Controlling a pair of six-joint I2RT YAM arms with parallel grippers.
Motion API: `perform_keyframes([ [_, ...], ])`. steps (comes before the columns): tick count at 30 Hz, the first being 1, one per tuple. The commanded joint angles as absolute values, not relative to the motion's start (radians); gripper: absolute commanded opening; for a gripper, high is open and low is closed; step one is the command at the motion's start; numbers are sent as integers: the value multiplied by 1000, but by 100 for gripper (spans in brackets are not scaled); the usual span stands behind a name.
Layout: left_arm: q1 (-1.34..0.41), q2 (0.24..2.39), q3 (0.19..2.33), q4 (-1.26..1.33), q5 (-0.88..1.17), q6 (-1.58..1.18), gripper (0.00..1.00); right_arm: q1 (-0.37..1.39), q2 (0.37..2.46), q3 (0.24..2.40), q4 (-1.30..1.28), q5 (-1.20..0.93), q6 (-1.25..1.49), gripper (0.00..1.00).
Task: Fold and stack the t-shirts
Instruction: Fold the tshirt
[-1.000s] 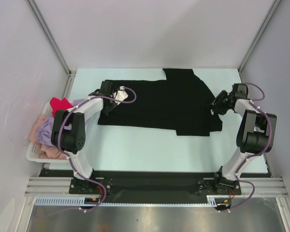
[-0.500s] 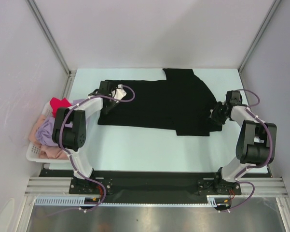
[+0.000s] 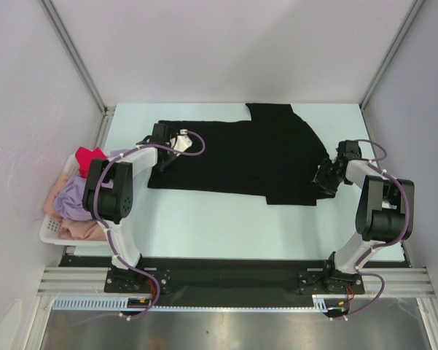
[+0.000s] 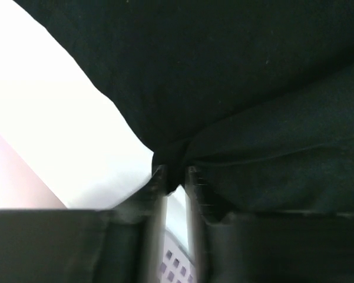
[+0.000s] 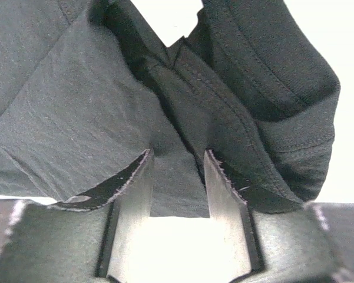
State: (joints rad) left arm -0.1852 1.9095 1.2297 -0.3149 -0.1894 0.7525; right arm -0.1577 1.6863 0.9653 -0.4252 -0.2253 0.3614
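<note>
One black t-shirt [image 3: 233,157], three coloured t-shirts [image 3: 74,195], one basket [image 3: 49,233]

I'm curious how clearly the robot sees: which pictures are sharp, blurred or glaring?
Top view: evenly lit, sharp, shirt flat black. Left wrist: fingers blurred, table blown out white. Right wrist: shirt seams crisp, bright glare between its fingers.

Spread on the surface [image 3: 204,219]: large t-shirt [image 3: 240,157], left hand [image 3: 160,154] at its left edge, right hand [image 3: 322,181] at its right. Beside the left edge, basket [image 3: 49,232], apparently holding more t-shirts [image 3: 73,197].
</note>
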Motion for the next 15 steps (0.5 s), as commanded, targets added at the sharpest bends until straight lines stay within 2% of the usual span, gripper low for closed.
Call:
perform_keyframes([
  [1, -176, 1904, 1239, -282, -198, 776, 19, -140, 1677, 979, -440, -150, 330, 46],
  [3, -178, 1898, 1239, -288, -187, 770, 5, -137, 1684, 974, -431, -164, 325, 44],
  [4, -178, 1894, 1239, -290, -186, 770, 2, -137, 1689, 973, -425, -181, 327, 40],
  [5, -176, 1888, 1239, -291, -186, 769, 1, -137, 1707, 971, -414, -201, 331, 32],
  [7, -176, 1885, 1238, -290, -187, 769, 0, -138, 1716, 971, -403, -245, 342, 23],
  [8, -176, 1884, 1239, -290, -189, 767, 0, -144, 1712, 969, -394, -253, 350, 14],
  [10, -175, 1879, 1239, -296, -190, 762, 1, -150, 1691, 969, -391, -259, 370, 4],
  [15, -160, 1868, 1252, -302, -179, 746, 0, -158, 1641, 1006, -413, -236, 373, 0],
])
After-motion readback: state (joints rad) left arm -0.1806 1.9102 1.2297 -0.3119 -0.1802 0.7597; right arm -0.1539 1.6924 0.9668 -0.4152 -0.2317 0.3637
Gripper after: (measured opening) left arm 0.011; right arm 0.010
